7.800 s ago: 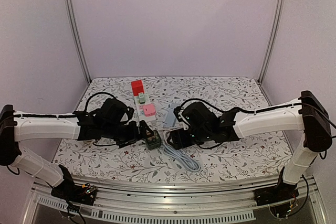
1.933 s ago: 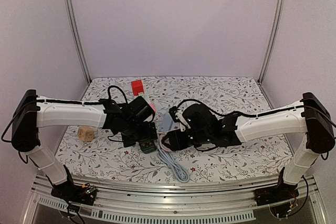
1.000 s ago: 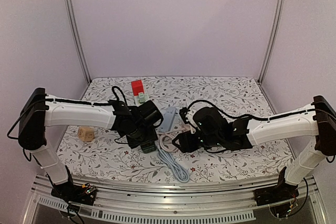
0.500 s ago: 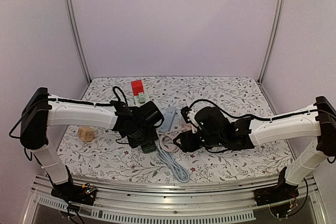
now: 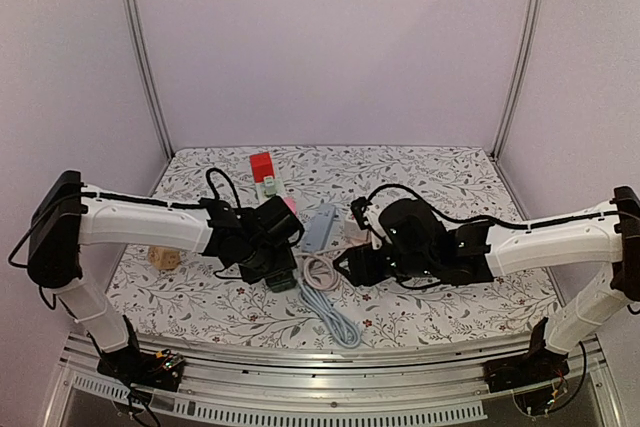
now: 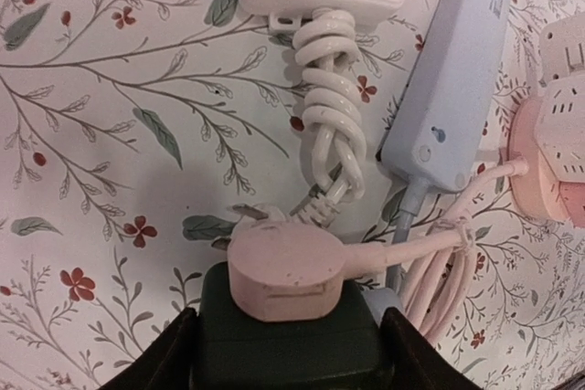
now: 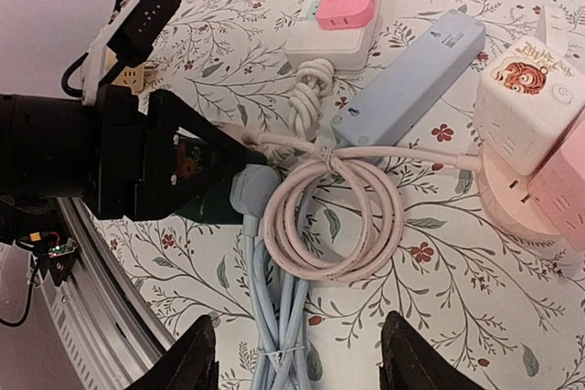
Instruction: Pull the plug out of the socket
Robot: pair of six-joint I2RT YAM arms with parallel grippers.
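Left gripper (image 6: 288, 364) clamps dark green socket (image 6: 224, 321) at bottom centre, pink plug (image 6: 285, 271) seated on top; right gripper (image 7: 297, 335) spread, empty: best pinch plug sides, pull straight off.

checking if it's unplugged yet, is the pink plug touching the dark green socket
Touching. The left wrist view shows the pink plug sitting directly on top of the dark green socket, with no gap visible between them.

The top camera looks down from behind over the whole table (image 5: 440, 177). Both wrist cameras look closely downward, sharing the pink cord (image 6: 402, 248) and blue power strip (image 6: 448, 89).
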